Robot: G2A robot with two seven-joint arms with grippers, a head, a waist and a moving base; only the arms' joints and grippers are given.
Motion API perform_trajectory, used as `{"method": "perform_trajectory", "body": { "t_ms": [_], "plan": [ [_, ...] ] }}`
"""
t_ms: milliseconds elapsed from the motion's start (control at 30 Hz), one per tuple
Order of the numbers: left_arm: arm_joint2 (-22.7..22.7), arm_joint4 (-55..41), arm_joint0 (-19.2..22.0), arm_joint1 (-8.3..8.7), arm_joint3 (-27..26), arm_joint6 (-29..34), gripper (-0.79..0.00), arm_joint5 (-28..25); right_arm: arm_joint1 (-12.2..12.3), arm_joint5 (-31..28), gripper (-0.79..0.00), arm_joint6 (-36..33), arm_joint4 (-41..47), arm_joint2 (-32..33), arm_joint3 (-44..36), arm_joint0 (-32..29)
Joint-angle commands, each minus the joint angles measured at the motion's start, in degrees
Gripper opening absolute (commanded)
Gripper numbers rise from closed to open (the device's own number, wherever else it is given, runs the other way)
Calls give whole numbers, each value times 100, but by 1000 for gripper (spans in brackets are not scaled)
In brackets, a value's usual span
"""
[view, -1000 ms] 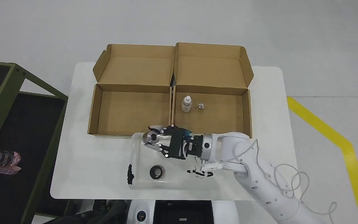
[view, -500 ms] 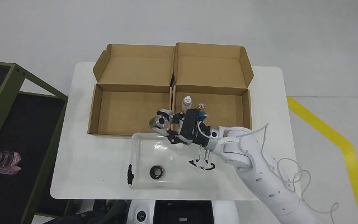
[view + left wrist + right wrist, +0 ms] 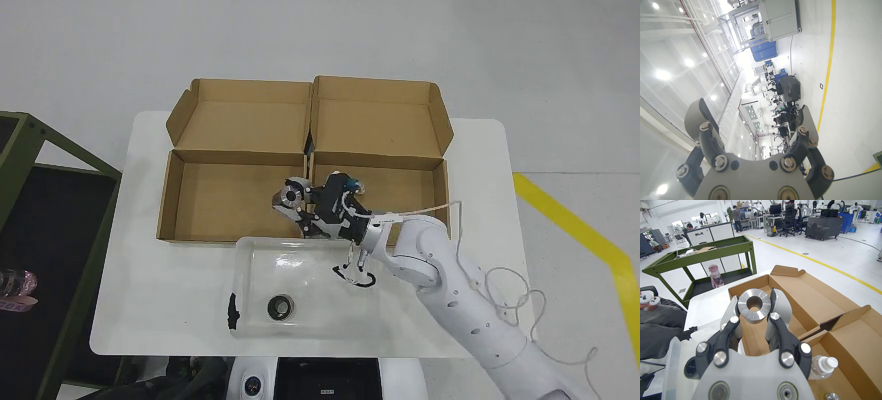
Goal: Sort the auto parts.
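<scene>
Metal ring (image 3: 754,306) between right fingers (image 3: 781,303)

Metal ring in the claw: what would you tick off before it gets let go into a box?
1. Metal ring clamped in the right gripper: ok.
2. Ring above the left box, near the wall shared with the right box: ok.
3. Left box floor beneath it bare: ok.
4. Height above that floor: cannot tell.
5. Left gripper open, facing the hall: ok.
</scene>
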State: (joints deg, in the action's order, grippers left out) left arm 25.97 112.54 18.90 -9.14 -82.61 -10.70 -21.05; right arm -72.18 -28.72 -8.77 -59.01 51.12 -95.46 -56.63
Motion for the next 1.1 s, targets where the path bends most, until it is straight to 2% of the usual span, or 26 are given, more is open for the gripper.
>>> {"method": "perform_trajectory", "body": {
  "t_ms": [0, 633, 1067],
  "plan": [
    [0, 0, 0, 0, 0, 0, 0, 0, -37, 98, -785, -19, -50, -72, 143, 123],
    [0, 0, 0, 0, 0, 0, 0, 0, -487, 681, -785, -382, -757, -868, 1511, 1333],
    [0, 0, 0, 0, 0, 0, 0, 0, -861, 714, -785, -732, -956, -1403, 2352, 1955]
  ]
}}
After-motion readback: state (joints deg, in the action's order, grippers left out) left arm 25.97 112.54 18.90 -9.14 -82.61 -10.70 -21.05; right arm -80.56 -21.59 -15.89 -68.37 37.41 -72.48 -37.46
